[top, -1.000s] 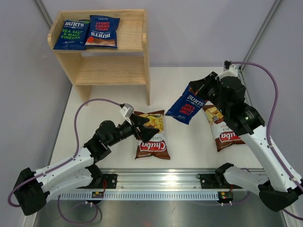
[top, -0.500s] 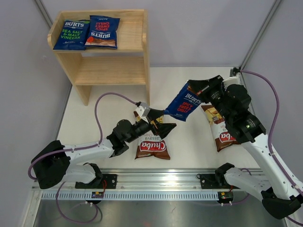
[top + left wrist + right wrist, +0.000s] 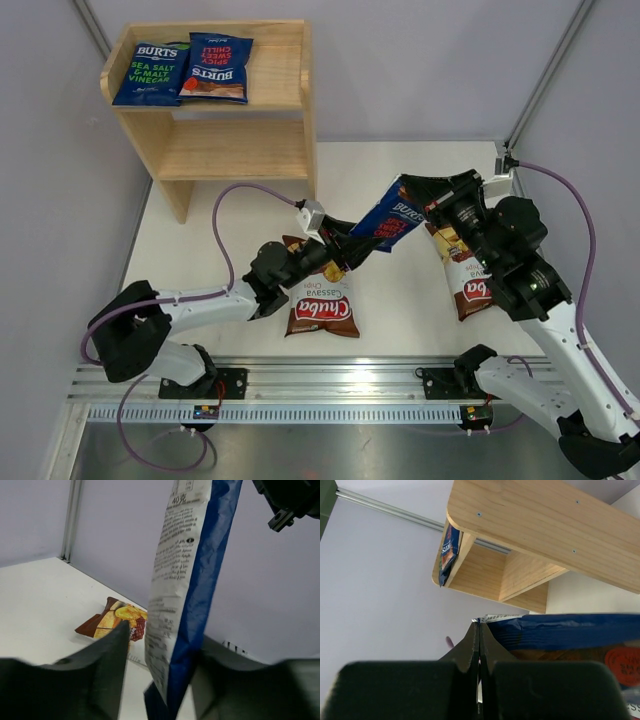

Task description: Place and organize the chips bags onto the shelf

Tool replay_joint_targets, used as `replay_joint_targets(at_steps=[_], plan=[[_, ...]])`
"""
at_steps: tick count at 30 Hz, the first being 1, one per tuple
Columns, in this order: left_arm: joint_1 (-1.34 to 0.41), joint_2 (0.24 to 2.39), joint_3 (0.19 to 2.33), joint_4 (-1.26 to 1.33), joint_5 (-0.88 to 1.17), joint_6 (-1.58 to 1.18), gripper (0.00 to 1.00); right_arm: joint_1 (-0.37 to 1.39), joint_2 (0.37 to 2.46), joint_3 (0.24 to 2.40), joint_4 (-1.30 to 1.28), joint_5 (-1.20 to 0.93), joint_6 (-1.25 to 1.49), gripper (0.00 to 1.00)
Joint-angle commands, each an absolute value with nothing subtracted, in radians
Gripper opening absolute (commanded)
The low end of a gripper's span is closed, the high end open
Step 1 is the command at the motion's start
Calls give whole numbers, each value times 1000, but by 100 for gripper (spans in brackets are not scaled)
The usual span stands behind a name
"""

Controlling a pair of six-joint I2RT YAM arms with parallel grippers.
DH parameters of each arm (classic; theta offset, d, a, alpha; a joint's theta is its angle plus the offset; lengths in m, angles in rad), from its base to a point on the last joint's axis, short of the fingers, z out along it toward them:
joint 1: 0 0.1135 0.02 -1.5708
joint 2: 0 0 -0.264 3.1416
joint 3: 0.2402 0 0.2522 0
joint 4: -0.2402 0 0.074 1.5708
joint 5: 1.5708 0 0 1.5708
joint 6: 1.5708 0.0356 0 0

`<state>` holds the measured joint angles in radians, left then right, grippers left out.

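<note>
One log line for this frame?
phase: handover | right gripper: shut on Burts bag, aloft | left gripper: open, astride its lower end | shelf: top tier holds two Burts bags | table: two Chuba bags

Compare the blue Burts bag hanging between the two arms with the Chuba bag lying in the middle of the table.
The Burts bag is dark blue; the Chuba bag is brown and white. The Burts bag is off the table, pinched at one end by the right tool; the Chuba bag lies flat on the table. Both are small glossy chips bags not yet on the shelf.
</note>
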<state>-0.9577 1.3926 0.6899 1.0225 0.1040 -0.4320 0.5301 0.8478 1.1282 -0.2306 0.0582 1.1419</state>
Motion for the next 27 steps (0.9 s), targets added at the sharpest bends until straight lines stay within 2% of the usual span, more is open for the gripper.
replay_joint_targets(at_steps=[1,4,8,10,11,14,15,16,17,20,21,24,27], plan=[[-965,1393,710,1143,120,-442,44,534,805,1131,-183,72,1163,0],[-963,1347,706,1093,146,-443,24,534,781,1120,-196,95,1157,0],[-965,1269,713,987,172,-439,10,535,759,1120,-204,84,1140,1],[-965,1217,703,950,170,-437,0,535,752,1120,-204,68,1121,9],[-963,1197,700,937,169,-439,0,534,750,1121,-204,58,1112,37],[-960,1125,736,783,204,-404,0,534,744,1184,-259,17,1007,69],[-959,1106,751,726,230,-397,0,535,741,1204,-282,-12,946,69],[-956,1071,803,577,250,-388,0,534,735,1233,-317,-65,799,73],[-950,1054,824,507,268,-376,0,534,732,1299,-371,-75,732,81],[-921,987,888,284,392,-382,0,534,707,1405,-572,-188,445,89],[-913,974,906,238,511,-382,0,535,701,1425,-672,-225,390,90],[-900,930,959,45,692,-403,0,534,672,1473,-822,-385,188,93],[-897,907,1001,-67,776,-445,0,535,657,1502,-902,-501,124,93]])
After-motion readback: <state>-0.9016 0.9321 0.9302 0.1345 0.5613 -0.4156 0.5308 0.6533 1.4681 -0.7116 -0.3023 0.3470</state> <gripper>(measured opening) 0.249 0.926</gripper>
